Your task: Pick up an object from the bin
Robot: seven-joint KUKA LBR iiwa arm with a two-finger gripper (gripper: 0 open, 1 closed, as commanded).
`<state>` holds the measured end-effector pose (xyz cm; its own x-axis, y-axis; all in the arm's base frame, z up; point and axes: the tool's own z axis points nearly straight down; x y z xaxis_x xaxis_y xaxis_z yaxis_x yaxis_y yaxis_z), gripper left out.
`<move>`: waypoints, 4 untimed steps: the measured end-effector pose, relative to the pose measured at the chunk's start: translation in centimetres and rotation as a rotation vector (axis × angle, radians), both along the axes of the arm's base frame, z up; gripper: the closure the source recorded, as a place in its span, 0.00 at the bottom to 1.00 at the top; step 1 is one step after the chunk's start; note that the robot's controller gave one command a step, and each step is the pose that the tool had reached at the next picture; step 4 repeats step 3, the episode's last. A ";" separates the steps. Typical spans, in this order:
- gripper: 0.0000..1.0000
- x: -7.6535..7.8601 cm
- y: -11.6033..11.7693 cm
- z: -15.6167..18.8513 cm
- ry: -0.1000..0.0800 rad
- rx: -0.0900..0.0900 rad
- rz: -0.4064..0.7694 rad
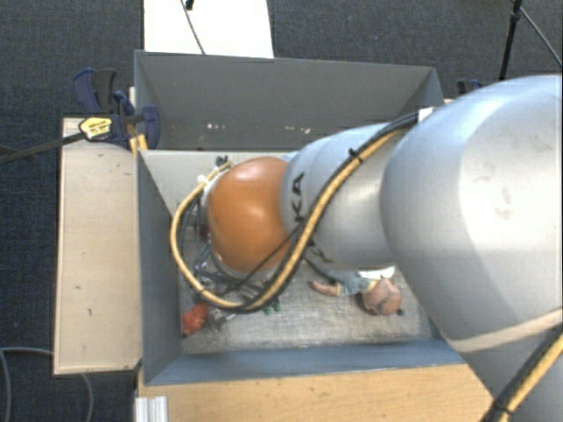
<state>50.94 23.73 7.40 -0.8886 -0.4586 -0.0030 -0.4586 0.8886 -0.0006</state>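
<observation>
Two things lie on the grey metal bin (163, 345) floor: red-orange lump (193, 321) lower left, pink-headed doll (380, 298) lower right; whether the end effector (209, 280) is open cannot be told.

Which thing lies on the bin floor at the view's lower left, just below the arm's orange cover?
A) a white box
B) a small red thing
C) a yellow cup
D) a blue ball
B: a small red thing lies on the floor of the bin at the lower left, just below the orange cover; a pinkish figure lies at the lower right.
</observation>
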 end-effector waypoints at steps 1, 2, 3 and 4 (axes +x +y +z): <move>1.00 0.1 -2.0 12.1 0.001 0.001 0.010; 1.00 0.1 -2.0 12.1 0.001 0.001 0.009; 1.00 1.2 -2.0 17.4 0.005 -0.001 0.070; 1.00 1.2 -2.0 17.4 0.005 -0.001 0.070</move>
